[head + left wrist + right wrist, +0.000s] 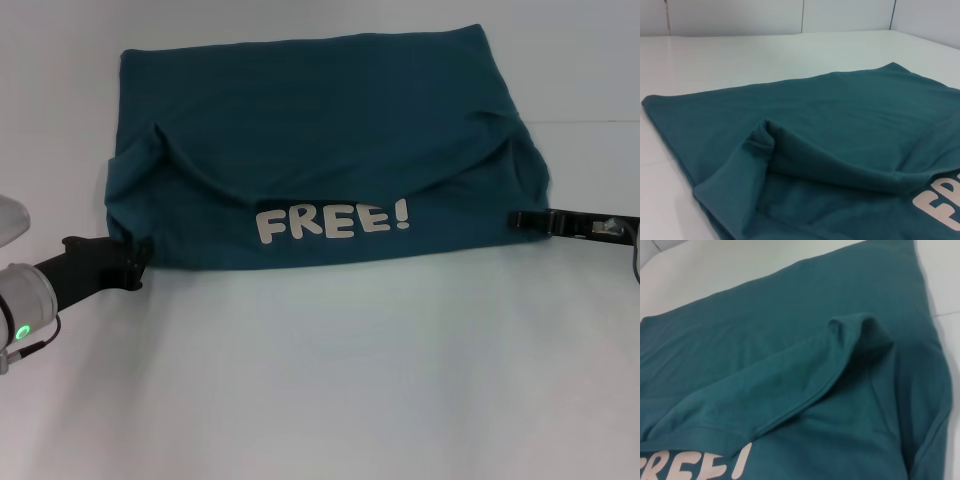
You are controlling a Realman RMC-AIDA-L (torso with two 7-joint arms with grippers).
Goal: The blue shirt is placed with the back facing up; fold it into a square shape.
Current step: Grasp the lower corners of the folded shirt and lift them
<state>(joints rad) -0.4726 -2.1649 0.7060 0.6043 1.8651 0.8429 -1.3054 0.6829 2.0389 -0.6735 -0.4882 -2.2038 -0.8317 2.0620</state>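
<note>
lab, bare white table [320, 400], panelled wall [790, 15]

White counter [320, 380], plain and smooth, the blue shirt [320, 140] lying flat on it toward 12 o'clock, near hem folded over, white lettering facing up

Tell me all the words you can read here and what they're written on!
"FREE!" in white letters on the folded-over part of the blue shirt, read in the head view.
The wrist views catch only pieces of those same letters.
No other words, numbers or signs show on the table or the arms.
</note>
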